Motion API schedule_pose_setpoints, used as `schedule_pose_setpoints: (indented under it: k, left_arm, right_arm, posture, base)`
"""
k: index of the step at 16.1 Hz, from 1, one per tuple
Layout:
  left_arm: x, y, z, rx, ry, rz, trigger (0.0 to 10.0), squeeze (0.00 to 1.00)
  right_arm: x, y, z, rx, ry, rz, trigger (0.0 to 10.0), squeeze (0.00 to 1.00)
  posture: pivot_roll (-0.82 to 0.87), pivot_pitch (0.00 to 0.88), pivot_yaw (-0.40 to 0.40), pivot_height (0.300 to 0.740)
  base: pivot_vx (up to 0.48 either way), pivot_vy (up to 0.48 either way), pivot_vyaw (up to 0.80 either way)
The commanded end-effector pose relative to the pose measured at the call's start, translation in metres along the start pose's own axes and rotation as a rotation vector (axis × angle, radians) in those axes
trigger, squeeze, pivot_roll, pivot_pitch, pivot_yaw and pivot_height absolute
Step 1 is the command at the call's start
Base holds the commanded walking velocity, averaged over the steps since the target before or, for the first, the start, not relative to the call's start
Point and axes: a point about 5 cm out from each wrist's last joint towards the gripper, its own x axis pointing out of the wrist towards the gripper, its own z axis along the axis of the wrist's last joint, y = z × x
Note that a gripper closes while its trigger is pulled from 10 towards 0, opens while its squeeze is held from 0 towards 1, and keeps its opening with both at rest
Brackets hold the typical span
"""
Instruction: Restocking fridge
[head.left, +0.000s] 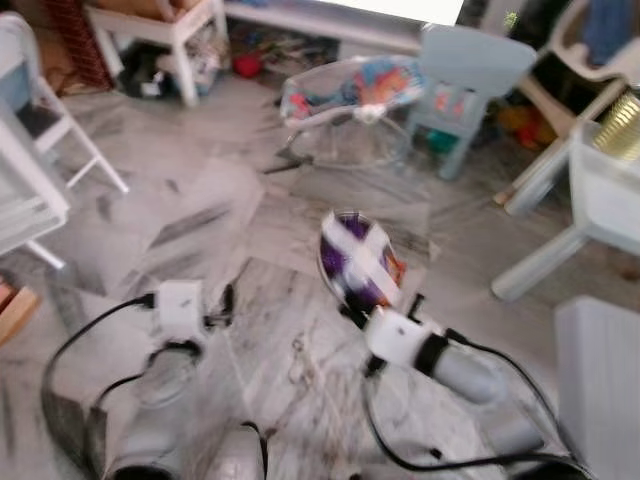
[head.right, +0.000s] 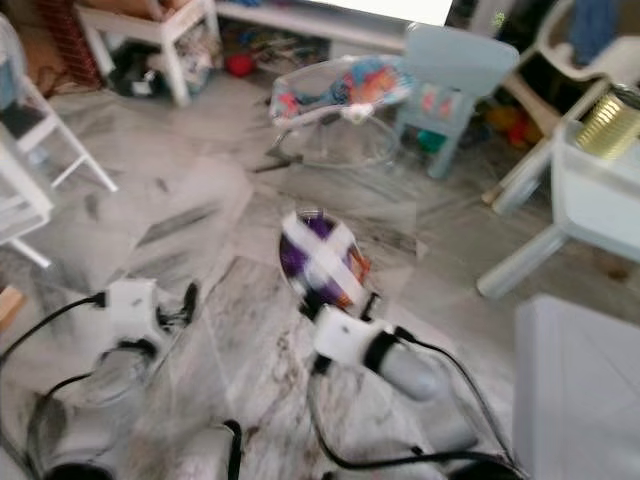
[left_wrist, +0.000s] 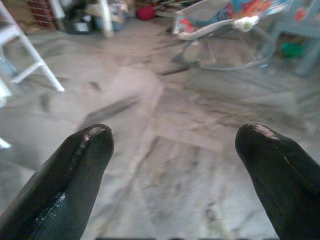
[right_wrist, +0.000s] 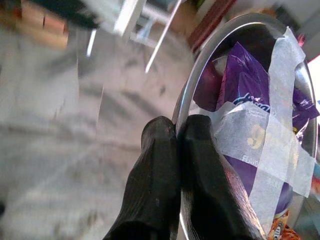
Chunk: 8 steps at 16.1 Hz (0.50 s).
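Observation:
My right gripper (right_wrist: 176, 131) is shut on the rim of a metal bowl (right_wrist: 186, 95) that holds purple snack packets (right_wrist: 245, 85) under crossed strips of white tape (right_wrist: 260, 145). In the head views the bowl (head.left: 355, 262) stands tilted on edge above the marble floor, ahead of my right arm. My left gripper (left_wrist: 172, 132) hangs open over bare floor, fingers (left_wrist: 80, 165) spread wide with nothing between them. The left arm (head.left: 178, 310) is low on the left.
A baby bouncer (head.left: 345, 95) and a pale blue child's chair (head.left: 465, 75) stand ahead. White table legs (head.left: 560, 245) and a gold tin (head.left: 622, 125) are on the right. A white chair (head.left: 60, 130) and a white bench (head.left: 165, 25) are on the left.

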Motion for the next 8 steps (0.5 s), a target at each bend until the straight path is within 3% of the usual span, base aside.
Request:
schedule_pose_setpoints:
  k: [1,2,5,6,8]
  left_arm:
    - [-0.008,-0.008,-0.004,0.021,0.010,-0.081,10.0,0.00]
    - [-0.016,0.001,-0.008,0.058,0.023,-0.080,10.0,0.00]
    - [-0.020,0.018,-0.005,0.059,0.017,-0.002,10.0,0.00]
    - [-0.017,0.017,-0.002,0.058,0.008,0.003,10.0,0.00]
    - [-0.009,0.012,0.007,0.046,-0.021,0.005,10.0,0.00]
  right_arm:
    - [-0.013,-0.009,-0.011,0.062,0.051,-0.114,10.0,0.00]
    - [-0.019,-0.011,-0.015,0.088,0.071,-0.189,10.0,0.00]
    - [-0.025,-0.011,-0.022,0.132,0.104,-0.258,10.0,0.00]
    - [-0.024,-0.011,-0.023,0.122,0.106,-0.255,10.0,0.00]
    - [-0.019,-0.012,-0.021,0.109,0.098,-0.248,10.0,0.00]
  posture:
    - [0.04,0.104,-0.055,0.740]
    - [0.04,0.097,-0.049,0.740]
    - [0.05,0.083,-0.048,0.740]
    - [0.05,0.080,-0.050,0.740]
    - [0.06,0.079,-0.049,0.740]
  base:
    - [0.000,0.000,0.74]
    - [0.000,0.000,0.00]
    - [0.000,0.000,0.00]
    - [0.000,0.000,0.00]
    - [0.000,0.390,0.00]
